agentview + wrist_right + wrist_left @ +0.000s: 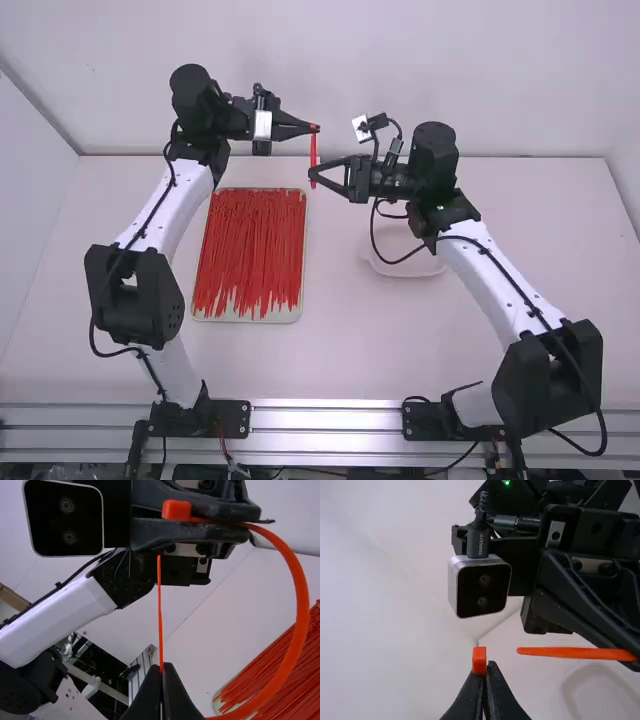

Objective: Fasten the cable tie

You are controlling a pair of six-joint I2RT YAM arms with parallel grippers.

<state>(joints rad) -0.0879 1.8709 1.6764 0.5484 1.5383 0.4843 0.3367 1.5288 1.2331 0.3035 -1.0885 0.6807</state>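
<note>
The cable tie [313, 152] is held in the air above the worktop [400, 330], just past the far end of the tray [250, 319], between the two grippers. Its square head [479, 659] is clamped in the closed fingers of the left gripper [308, 127]. Its thin tail [159, 615] is pinched in the closed fingers of the right gripper [316, 181], which sits just below the left one. In the right wrist view, the strap is seen curving out from the head in a wide arc, while the tail runs straight up from the right gripper's fingertips towards the left gripper. Whether the tail tip has entered the head cannot be told. On the tray, a dense layer of spare red ties [250, 250] is spread lengthwise.
</note>
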